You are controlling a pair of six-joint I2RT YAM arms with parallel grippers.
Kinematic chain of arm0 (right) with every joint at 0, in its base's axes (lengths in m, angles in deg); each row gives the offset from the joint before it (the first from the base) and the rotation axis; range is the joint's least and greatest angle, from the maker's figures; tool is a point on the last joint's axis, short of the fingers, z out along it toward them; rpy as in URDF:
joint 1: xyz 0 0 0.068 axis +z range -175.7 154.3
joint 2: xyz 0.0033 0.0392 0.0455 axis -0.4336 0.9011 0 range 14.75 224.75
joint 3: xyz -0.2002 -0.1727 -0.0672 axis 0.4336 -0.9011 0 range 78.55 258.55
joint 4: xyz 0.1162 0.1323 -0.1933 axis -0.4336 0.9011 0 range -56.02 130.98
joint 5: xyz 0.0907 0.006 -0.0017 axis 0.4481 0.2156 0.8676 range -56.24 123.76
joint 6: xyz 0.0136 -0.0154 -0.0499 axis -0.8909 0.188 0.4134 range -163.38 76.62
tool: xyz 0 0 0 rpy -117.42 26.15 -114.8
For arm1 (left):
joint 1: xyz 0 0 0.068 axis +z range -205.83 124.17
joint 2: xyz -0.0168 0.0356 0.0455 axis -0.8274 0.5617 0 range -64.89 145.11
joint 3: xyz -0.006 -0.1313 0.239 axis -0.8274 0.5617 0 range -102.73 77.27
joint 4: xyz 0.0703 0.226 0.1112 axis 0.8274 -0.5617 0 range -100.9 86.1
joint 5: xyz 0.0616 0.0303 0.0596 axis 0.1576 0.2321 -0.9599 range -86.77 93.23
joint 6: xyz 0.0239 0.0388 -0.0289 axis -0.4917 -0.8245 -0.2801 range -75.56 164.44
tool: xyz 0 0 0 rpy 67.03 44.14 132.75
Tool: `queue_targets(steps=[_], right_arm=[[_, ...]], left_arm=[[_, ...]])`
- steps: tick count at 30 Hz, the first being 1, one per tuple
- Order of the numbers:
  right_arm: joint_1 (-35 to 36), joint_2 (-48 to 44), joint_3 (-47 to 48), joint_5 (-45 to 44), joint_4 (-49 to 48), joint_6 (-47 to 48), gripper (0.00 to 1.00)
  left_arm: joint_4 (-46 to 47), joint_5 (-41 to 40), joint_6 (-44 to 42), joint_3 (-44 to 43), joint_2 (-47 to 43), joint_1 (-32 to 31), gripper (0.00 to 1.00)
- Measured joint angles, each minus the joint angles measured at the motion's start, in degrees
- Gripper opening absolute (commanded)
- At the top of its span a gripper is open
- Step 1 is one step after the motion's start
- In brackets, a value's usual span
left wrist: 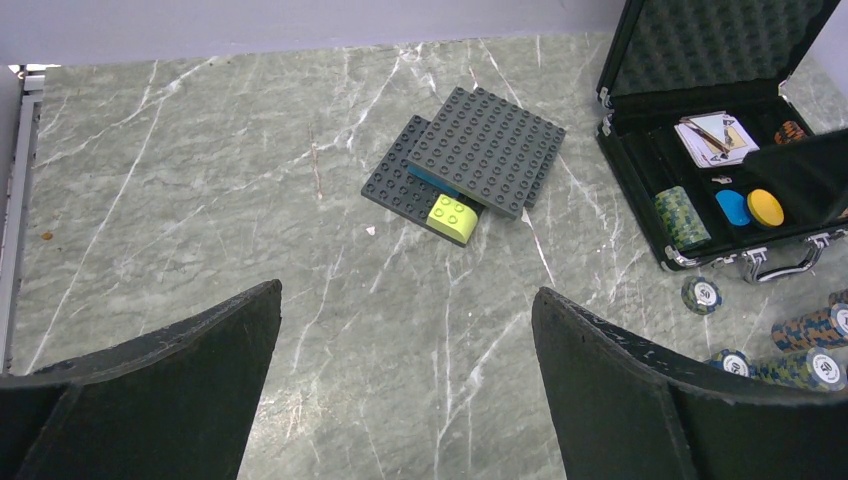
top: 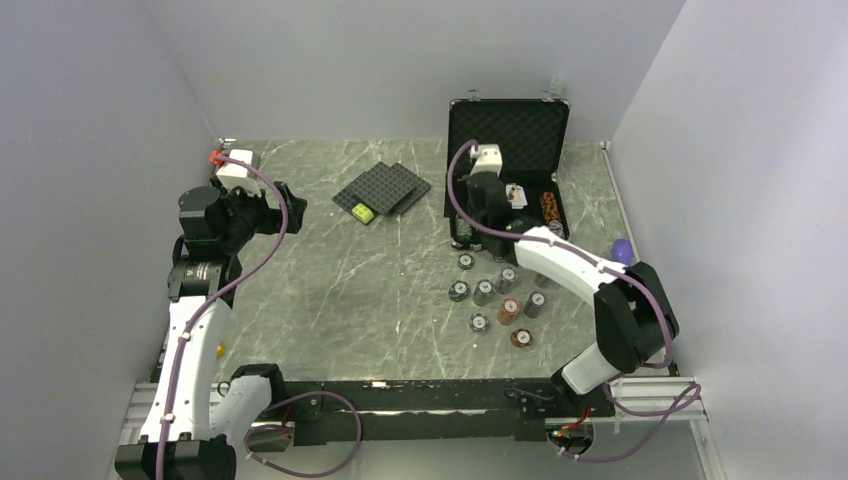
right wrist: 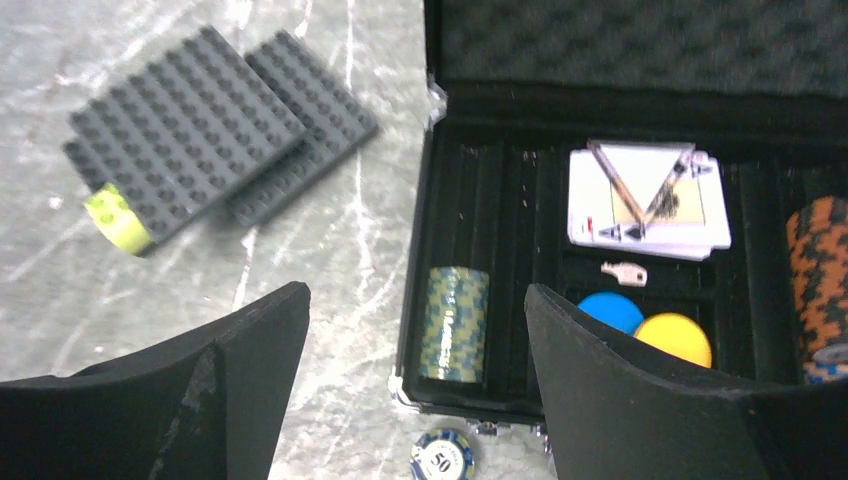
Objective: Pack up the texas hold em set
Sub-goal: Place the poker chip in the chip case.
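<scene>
Currently the case (top: 510, 132) sits open at the far right of the counter (top: 340, 290), holding a green stack (right wrist: 455, 322), cards (right wrist: 648, 200) and two discs (right wrist: 675, 338). Loose chips (top: 508, 310) stand just in front. The right gripper (right wrist: 415, 295) hovers over the green stack, wide and empty. The left gripper (left wrist: 405, 290) is wide and empty.

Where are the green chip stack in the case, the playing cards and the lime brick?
green chip stack (right wrist: 455, 323): right wrist view, its side.
playing cards (right wrist: 648, 205): right wrist view, face of the top card.
lime brick (left wrist: 452, 218): left wrist view, its studded top.
</scene>
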Motion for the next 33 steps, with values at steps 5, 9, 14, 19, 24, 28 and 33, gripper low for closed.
queue_targets(steps=[5,9,14,19,24,28,33], right_arm=[[-3.4,2.1,15.1,7.7,16.1,0.0,0.77],[-5.2,6.6,22.3,12.6,24.8,0.3,0.78],[-5.2,10.3,21.9,16.3,31.5,1.3,0.74],[-5.2,11.0,17.9,21.4,33.1,0.0,0.74],[-5.2,11.0,13.2,24.6,32.4,-3.3,0.74],[-5.2,11.0,11.2,25.3,30.2,-5.7,0.74],[-5.4,11.0,10.1,25.4,27.1,-7.7,0.74]], left_arm=[[0.0,0.0,0.0,0.0,0.0,0.0,0.99],[0.0,-0.1,-0.1,0.0,0.0,0.0,1.00],[0.0,-0.1,-0.1,0.0,0.0,0.0,0.99],[0.0,-0.1,-0.1,0.0,0.2,0.0,0.99],[0.0,-0.1,-0.1,0.0,0.6,0.0,0.99],[0.0,-0.1,-0.1,0.0,0.7,0.0,1.00],[0.0,-0.1,-0.1,0.0,0.7,0.0,0.99]])
